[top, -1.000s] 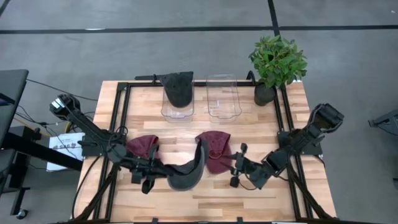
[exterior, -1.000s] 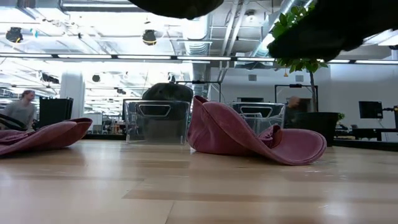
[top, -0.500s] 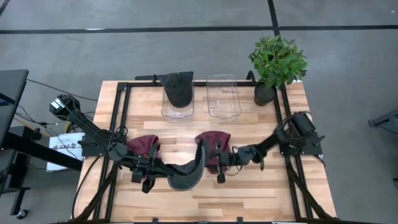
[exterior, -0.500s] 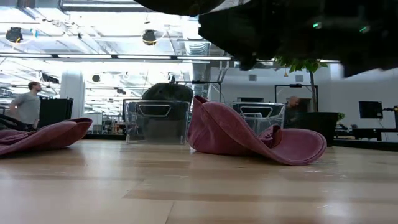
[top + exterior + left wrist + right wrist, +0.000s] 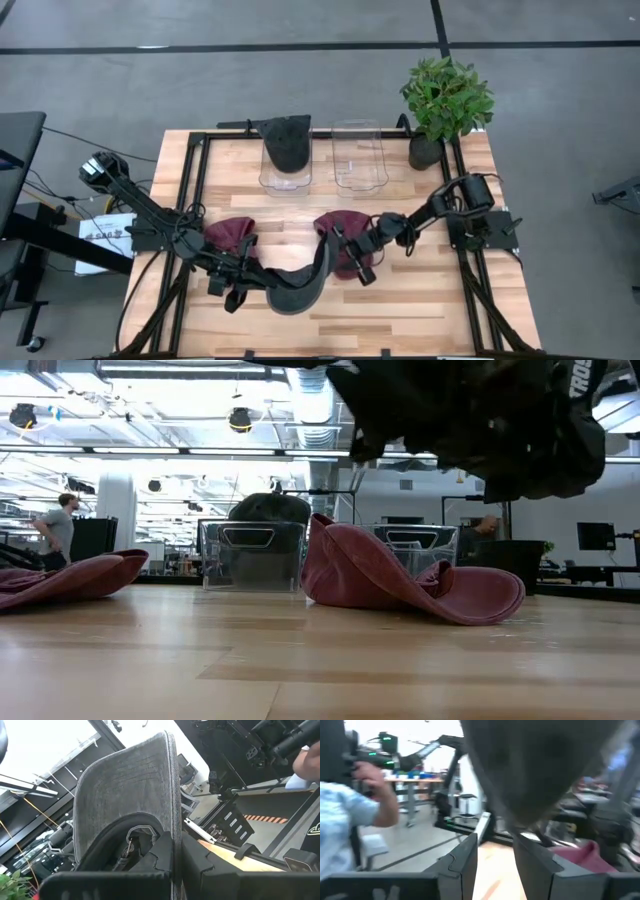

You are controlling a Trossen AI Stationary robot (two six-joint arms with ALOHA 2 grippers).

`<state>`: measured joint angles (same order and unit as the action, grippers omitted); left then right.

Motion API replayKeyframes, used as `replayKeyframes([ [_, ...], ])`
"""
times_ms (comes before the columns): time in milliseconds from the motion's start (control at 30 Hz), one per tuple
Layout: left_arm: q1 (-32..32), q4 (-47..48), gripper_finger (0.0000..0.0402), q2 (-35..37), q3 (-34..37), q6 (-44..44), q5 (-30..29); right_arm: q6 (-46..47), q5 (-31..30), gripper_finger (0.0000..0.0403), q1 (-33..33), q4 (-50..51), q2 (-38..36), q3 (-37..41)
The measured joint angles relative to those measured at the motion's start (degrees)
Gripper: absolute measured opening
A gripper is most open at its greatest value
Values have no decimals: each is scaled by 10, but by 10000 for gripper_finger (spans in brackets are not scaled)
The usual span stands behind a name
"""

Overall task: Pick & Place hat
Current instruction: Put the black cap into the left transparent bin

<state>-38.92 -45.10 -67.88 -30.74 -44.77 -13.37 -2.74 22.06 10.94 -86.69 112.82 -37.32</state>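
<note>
A dark grey hat point(image 5: 300, 282) is held up off the table near its near edge by my left gripper point(image 5: 248, 282), which is shut on it; in the left wrist view its brim point(image 5: 125, 795) stands up in front of the fingers. My right gripper point(image 5: 362, 262) is open and hovers over a maroon hat point(image 5: 345, 238), close beside the dark hat's far end point(image 5: 324, 240); the gap between its fingers shows in the right wrist view point(image 5: 495, 857). A second maroon hat point(image 5: 230, 236) lies flat to the left. My left gripper pinches the dark hat's brim edge point(image 5: 171, 832) between its two fingers, coming level from the table's left. The hat is lifted clear and reaches out rightward from the fingers, curving toward the far side.
Two clear bins stand at the far edge: the left bin point(image 5: 285, 178) holds another dark hat point(image 5: 285, 140), and beside it stands the right bin point(image 5: 358, 155). A potted plant point(image 5: 445, 100) stands at the far right corner. A person point(image 5: 355, 815) shows beyond the table.
My right arm has swung from the table's right near side toward the left, coming in over the maroon hat up to the dark hat's far end. The left gripper has kept its hold, with the dark hat about where it was.
</note>
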Motion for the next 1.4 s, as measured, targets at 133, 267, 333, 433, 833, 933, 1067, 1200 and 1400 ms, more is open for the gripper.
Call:
replayKeyframes([
  [133,0,0,14,0,0,0,0,-20,8,118,9,-3,-2,-7],
  [267,0,-1,14,0,0,0,0,-32,5,118,14,2,-2,-28],
  [333,0,-2,14,0,0,0,0,-33,5,118,13,14,-2,-35],
  [433,0,-1,14,0,0,0,0,-33,5,118,11,41,-2,-38],
  [833,-9,0,14,0,0,5,2,-38,25,118,-21,51,-2,-35],
  [933,-9,0,14,0,0,5,2,-38,61,118,-20,26,-2,-35],
  [1067,-9,0,14,0,0,5,3,-36,83,118,-13,-2,-2,-36],
  [1200,-9,0,14,0,0,5,3,-34,87,118,0,-8,-2,-44],
  [1400,-9,0,14,0,0,5,3,-38,86,118,13,-4,-2,-63],
])
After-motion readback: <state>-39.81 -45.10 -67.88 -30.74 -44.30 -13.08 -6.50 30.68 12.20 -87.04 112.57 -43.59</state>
